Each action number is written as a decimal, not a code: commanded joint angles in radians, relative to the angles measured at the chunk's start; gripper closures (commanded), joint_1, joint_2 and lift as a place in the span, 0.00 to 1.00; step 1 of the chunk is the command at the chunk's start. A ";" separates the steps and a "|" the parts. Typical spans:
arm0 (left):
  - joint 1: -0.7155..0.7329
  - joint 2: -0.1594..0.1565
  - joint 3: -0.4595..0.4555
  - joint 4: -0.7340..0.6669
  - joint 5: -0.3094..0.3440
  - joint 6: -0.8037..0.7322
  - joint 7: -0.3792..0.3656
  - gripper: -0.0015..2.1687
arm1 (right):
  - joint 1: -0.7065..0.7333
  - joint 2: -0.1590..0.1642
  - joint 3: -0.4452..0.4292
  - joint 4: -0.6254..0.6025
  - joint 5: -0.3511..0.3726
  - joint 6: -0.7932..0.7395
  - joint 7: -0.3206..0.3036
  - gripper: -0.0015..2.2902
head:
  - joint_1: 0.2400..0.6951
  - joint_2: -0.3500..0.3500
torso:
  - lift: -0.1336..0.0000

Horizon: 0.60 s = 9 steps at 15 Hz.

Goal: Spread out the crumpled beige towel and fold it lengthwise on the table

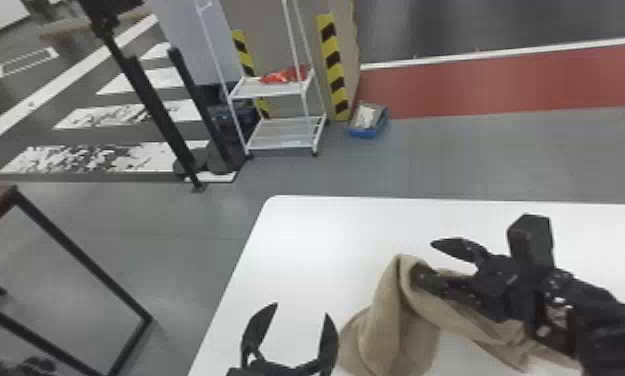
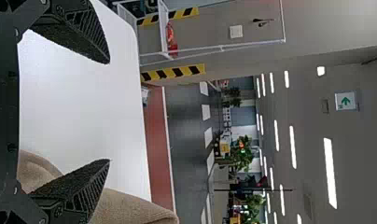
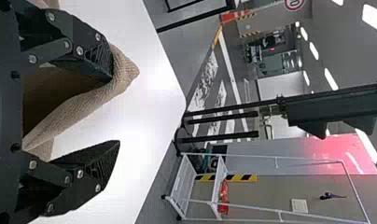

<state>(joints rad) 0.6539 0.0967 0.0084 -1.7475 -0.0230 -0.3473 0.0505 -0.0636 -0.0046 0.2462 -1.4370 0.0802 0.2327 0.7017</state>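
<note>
White table [image 1: 326,230] holds the crumpled beige towel [image 1: 376,330]; the left gripper [image 1: 301,309] gapes beside it; the right gripper [image 1: 423,258] is open, one finger inside a fold; spreading seems barely begun, folding undone.

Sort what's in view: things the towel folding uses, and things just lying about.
Job: crumpled beige cloth towel; smooth white table; black left gripper; black right gripper.

Lying about: white metal rack; red bundle on its shelf; blue tray on the floor.
</note>
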 commanded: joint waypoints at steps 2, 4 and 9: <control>0.000 0.000 0.001 0.003 0.000 0.000 0.002 0.06 | -0.001 0.006 0.002 0.001 0.009 0.024 -0.027 0.01 | 1.00 1.00 | 1.00; 0.000 0.000 0.001 0.003 0.000 0.000 0.002 0.06 | -0.015 0.006 0.022 -0.002 0.053 0.138 -0.114 0.02 | 1.00 1.00 | 1.00; 0.004 0.002 0.002 0.003 0.000 -0.003 0.003 0.06 | -0.024 0.006 0.041 -0.042 0.124 0.285 -0.037 0.00 | 1.00 0.97 | 1.00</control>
<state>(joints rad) 0.6562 0.0972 0.0084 -1.7441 -0.0229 -0.3486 0.0531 -0.0965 -0.0046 0.2919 -1.4563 0.2049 0.5094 0.6427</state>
